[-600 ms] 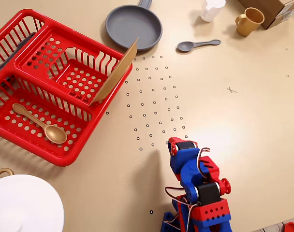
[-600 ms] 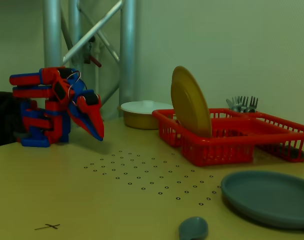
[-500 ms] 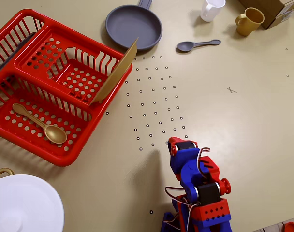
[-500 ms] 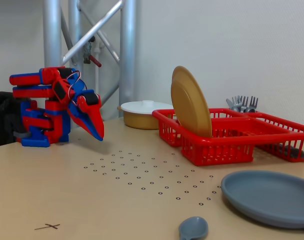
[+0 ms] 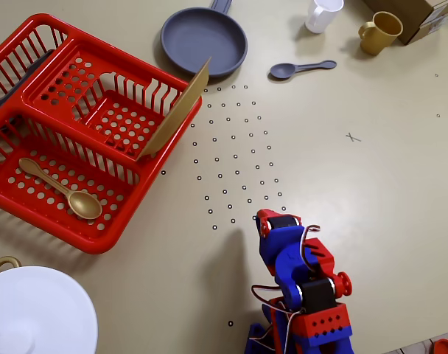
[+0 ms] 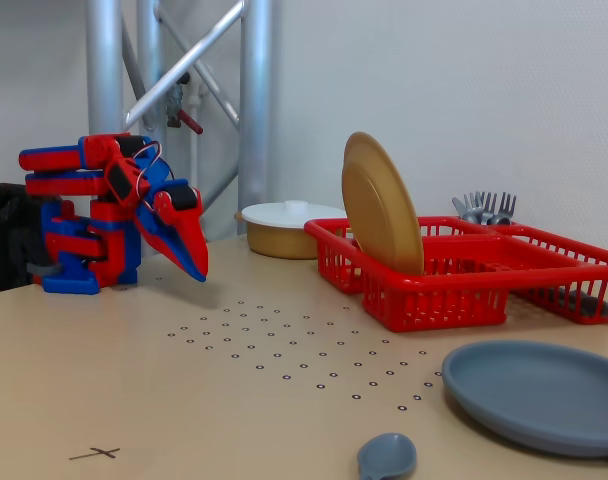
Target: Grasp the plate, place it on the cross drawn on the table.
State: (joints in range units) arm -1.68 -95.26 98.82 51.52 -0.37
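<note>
Beige tabletop (image 5: 386, 221) fills the overhead view, marked with a patch of small black dots and one small pencilled cross (image 5: 352, 137), also seen low on the left in the fixed view (image 6: 96, 454).

Counted out: one red dish rack (image 5: 32, 195) at the left edge of the overhead view, holding one gold plate (image 5: 176, 110) that stands on edge and leans against the rack's near rim. In the fixed view the gold plate (image 6: 382, 205) rises well above the rack wall (image 6: 434, 300). One gold spoon (image 5: 65, 192) lies in the rack's front compartment, and some grey forks (image 6: 482, 207) stand at its far end. One grey frying pan lies flat just beyond the rack, one grey spoon (image 5: 298, 69) beside it. Two mugs sit at the top edge, one white mug (image 5: 323, 15) and one yellow mug (image 5: 379, 32). One white lid (image 5: 36, 313) covers a gold pot at the lower left corner.

One red and blue arm (image 5: 305, 291) sits folded at the bottom edge, its pincer (image 6: 196, 262) pointing down with tips clenched together on nothing, hanging above the tabletop and well apart from the rack. Bare surface lies open around the cross, with nothing standing near it.
</note>
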